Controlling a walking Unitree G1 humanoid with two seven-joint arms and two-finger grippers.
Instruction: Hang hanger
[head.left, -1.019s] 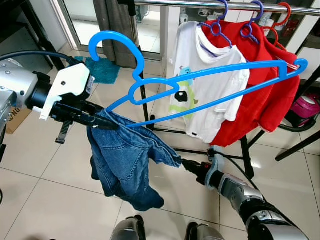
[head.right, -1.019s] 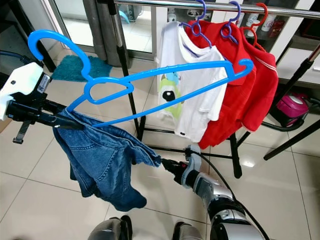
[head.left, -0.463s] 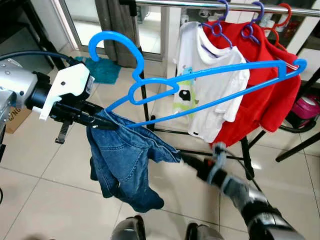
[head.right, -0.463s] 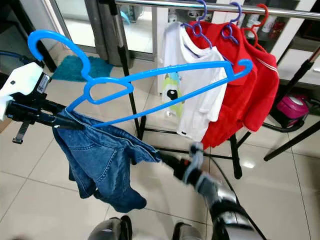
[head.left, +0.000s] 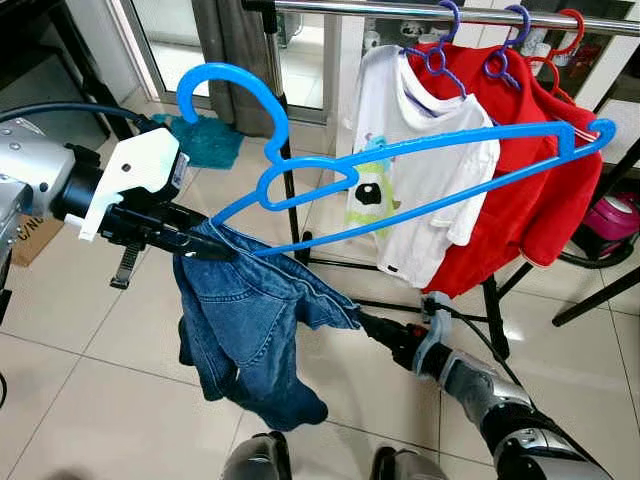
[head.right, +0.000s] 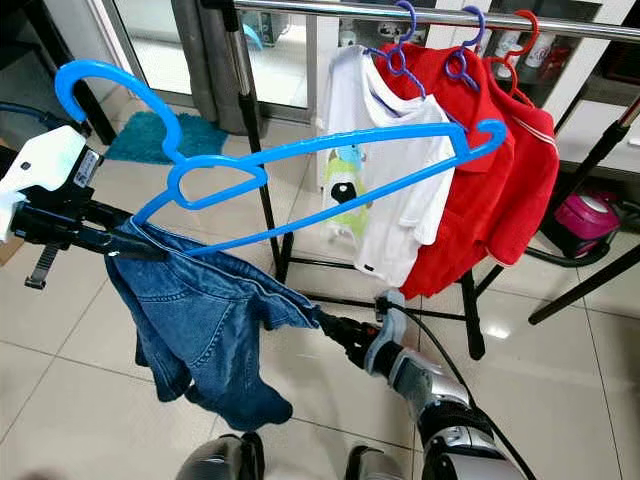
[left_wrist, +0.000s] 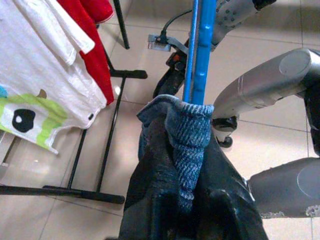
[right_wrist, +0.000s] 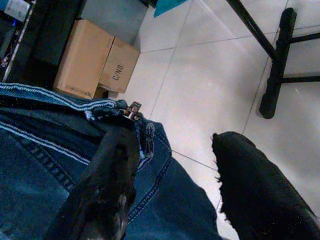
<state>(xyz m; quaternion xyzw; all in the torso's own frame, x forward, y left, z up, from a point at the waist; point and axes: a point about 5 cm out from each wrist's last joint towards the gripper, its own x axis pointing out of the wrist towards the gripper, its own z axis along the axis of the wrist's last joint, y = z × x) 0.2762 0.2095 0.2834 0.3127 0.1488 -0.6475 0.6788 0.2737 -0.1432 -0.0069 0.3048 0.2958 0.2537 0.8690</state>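
Now right fingers (right_wrist: 115, 200) seemingly apart.

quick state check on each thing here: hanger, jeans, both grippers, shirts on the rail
blue hanger: off the rail, tilted
jeans: draped over the hanger's low end
left gripper: shut on jeans and hanger
right gripper: open at the jeans' edge
white shirt: hung on rail
red shirts: hung on rail

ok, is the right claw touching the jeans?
Touching. In the right wrist view one finger lies flat against the jeans; the other stands off the fabric. The right claw meets the denim's edge.
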